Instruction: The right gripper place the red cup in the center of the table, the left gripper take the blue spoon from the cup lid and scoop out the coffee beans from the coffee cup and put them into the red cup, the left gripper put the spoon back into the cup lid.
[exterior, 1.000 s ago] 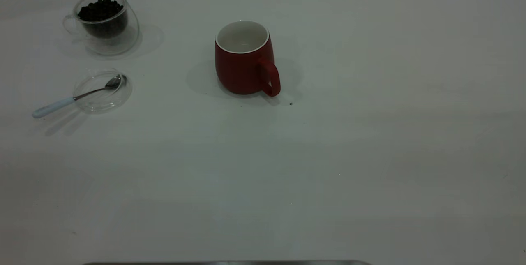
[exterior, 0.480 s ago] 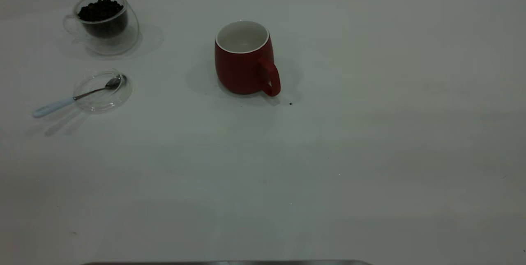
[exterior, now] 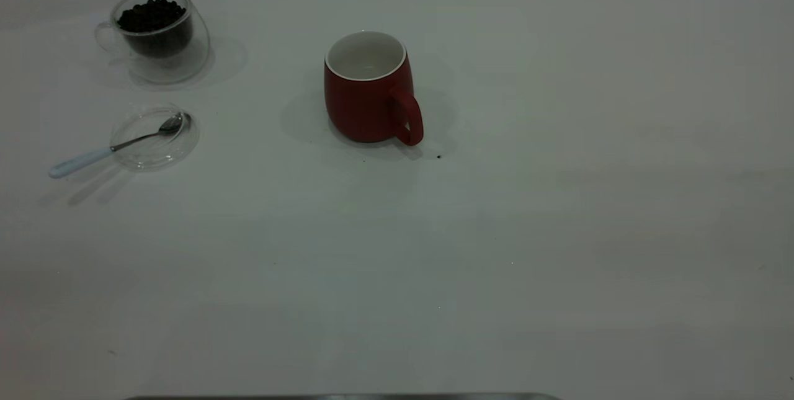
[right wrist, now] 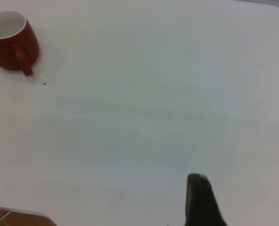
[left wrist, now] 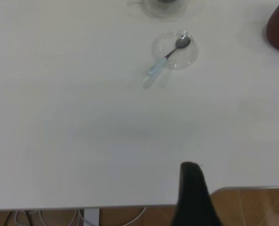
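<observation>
1 blue spoon (left wrist: 168,55) on cup lid (left wrist: 175,44), far from left gripper (left wrist: 192,188)

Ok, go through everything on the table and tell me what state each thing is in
Dark red ceramic mug: upright, looks empty.
Clear double-walled glass cup: upright, holding dark coffee beans.
Round transparent lid: flat on the white table.
Pale-blue-handled metal teaspoon: bowl resting in the lid, ungrasped.

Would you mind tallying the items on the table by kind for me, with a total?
Cups: 2, the red cup and the coffee cup
Lids: 1, the cup lid
Spoons: 1, the blue spoon
Heaps of coffee beans: 1
Total: 5
</observation>
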